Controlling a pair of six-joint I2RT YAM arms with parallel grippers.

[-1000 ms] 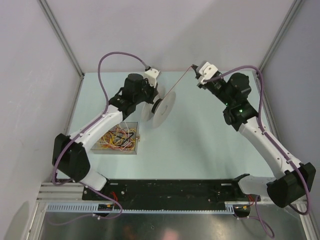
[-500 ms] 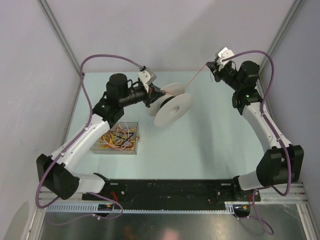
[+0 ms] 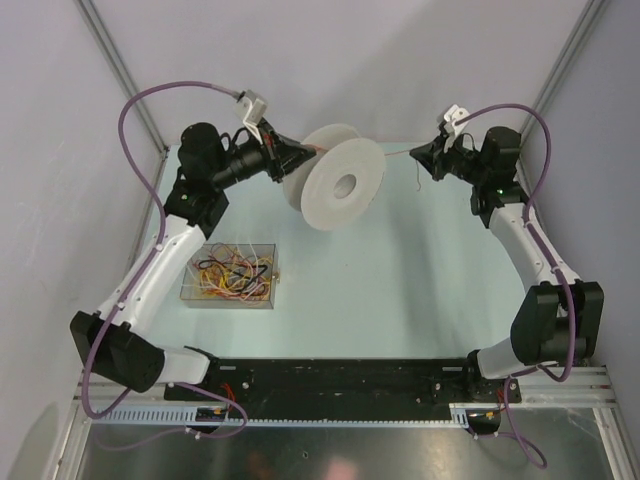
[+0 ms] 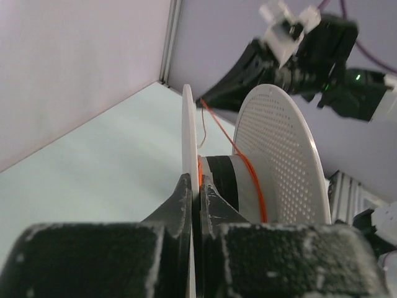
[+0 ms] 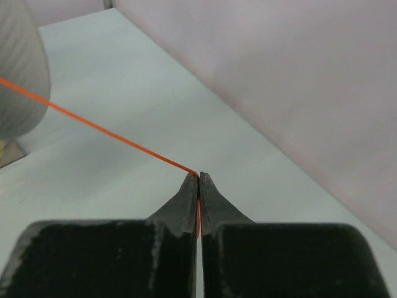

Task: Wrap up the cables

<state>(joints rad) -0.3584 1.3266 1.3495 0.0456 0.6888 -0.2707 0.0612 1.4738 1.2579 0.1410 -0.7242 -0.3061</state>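
Observation:
My left gripper is shut on one flange of the white perforated spool and holds it above the table at the back. In the left wrist view the jaws clamp the thin flange. An orange cable is wound on the spool's hub and runs taut to my right gripper, which is shut on it. The right wrist view shows the cable pinched at the fingertips of the gripper. A short free end hangs below the right gripper.
A clear box holding several tangled yellow, orange, red and white cables stands on the table's left side. Grey walls close in the back and sides. The black base rail runs along the near edge.
My left arm has raised the spool, turning its face towards the top camera. My right gripper has shifted right, keeping the orange cable taut.

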